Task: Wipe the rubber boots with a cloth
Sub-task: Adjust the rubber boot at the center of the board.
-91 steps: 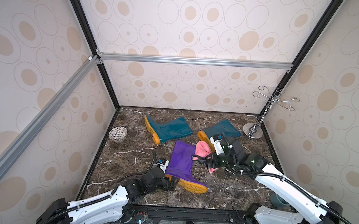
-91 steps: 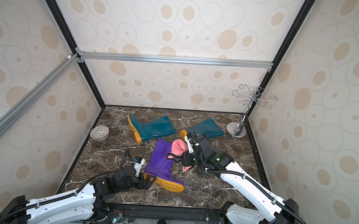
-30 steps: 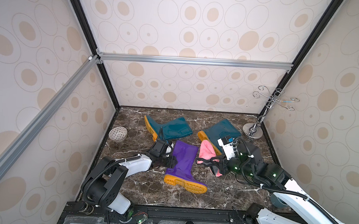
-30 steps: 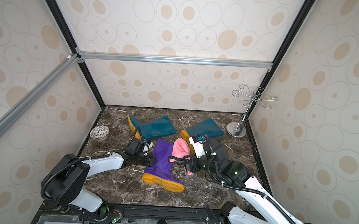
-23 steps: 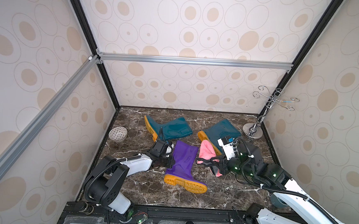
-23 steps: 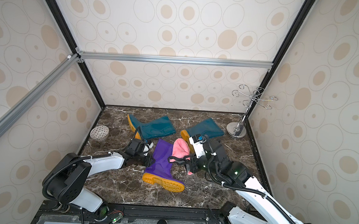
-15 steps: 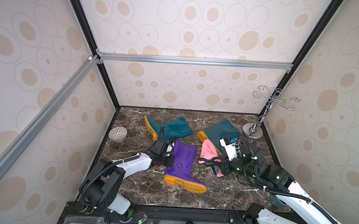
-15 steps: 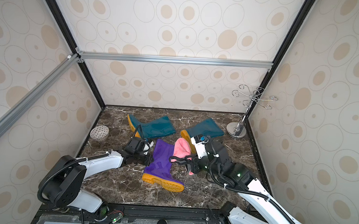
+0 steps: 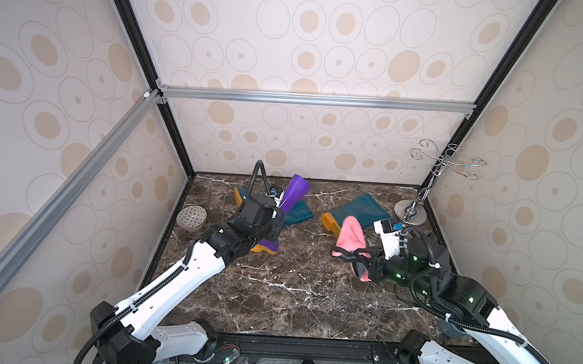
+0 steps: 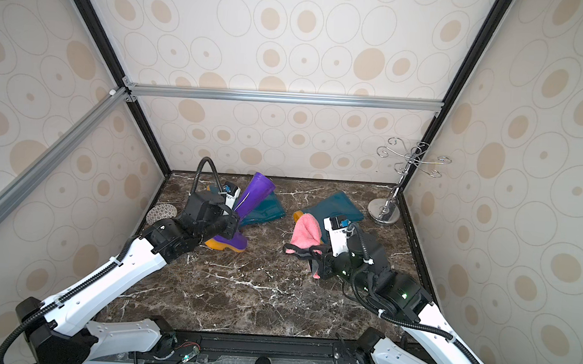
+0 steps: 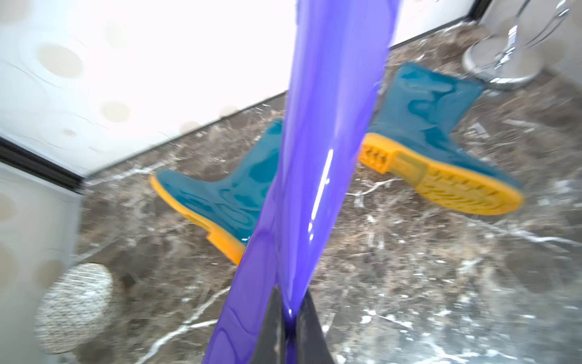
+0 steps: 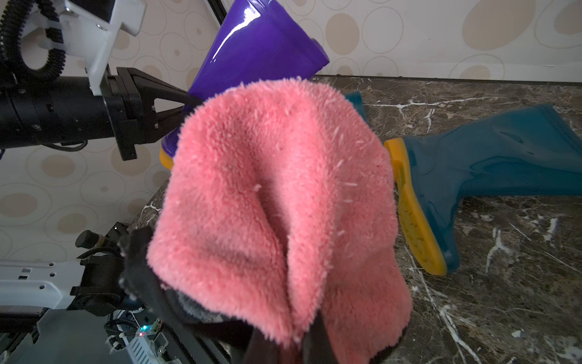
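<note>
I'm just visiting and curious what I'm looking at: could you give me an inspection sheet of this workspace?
Surface: dark marble tabletop.
Job's things: purple boot propped tilted, sole end down; teal boot beside it and teal boot near the stand lie sideways; pink cloth bunched.
Clutter: patterned round object, chrome hook stand.
Pincers: left pincer shut on purple boot; right pincer shut on cloth.
Cables: black ribbed hose loops above each wrist.
Surroundings: dotted wall panels, aluminium rail.

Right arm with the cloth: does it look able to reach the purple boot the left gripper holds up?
Probably yes. The purple boot is held tilted up by the left gripper, and only bare marble floor lies between it and the cloth in the right gripper.
</note>
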`<state>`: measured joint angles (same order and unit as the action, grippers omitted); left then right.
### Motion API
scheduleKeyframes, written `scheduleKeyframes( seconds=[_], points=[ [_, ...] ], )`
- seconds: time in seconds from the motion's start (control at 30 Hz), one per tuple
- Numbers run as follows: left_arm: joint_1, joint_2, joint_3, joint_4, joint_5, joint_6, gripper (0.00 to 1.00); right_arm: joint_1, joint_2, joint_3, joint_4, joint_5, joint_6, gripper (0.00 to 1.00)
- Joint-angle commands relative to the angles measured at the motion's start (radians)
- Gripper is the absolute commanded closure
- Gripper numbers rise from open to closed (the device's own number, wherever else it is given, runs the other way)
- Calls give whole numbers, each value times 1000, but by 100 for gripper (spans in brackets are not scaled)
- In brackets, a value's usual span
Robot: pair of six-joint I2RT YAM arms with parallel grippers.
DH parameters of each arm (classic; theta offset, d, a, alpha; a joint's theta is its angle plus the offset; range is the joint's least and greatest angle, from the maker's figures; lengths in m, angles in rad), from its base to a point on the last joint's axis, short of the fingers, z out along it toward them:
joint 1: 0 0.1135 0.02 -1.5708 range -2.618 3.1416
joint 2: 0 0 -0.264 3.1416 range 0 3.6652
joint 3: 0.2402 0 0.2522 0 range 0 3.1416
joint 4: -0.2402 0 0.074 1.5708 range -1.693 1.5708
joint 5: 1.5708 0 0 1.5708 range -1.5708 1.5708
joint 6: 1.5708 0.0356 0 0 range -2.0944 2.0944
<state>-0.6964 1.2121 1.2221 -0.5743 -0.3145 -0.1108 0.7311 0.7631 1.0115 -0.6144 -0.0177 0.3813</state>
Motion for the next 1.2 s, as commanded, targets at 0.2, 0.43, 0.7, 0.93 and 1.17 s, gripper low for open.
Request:
scheduleKeyframes(
  seconds=[0.2, 0.43, 0.7, 0.93, 1.17],
  points=[
    [-146, 46, -192, 98, -201, 19, 100, -1, -108, -30, -2, 72, 33, 100],
    [-235, 144, -255, 208, -128, -100, 100, -1, -141, -59, -10, 73, 51, 100],
    [-353, 306, -285, 293, -55, -205, 100, -2, -174, -80, -35, 87, 76, 100],
    [-429, 410, -258, 284, -24, -214, 92, -2, -195, -94, -57, 95, 92, 100],
    [-442, 379, -257, 277, -21, -216, 53, -2, -192, -100, -48, 91, 103, 100]
  ],
)
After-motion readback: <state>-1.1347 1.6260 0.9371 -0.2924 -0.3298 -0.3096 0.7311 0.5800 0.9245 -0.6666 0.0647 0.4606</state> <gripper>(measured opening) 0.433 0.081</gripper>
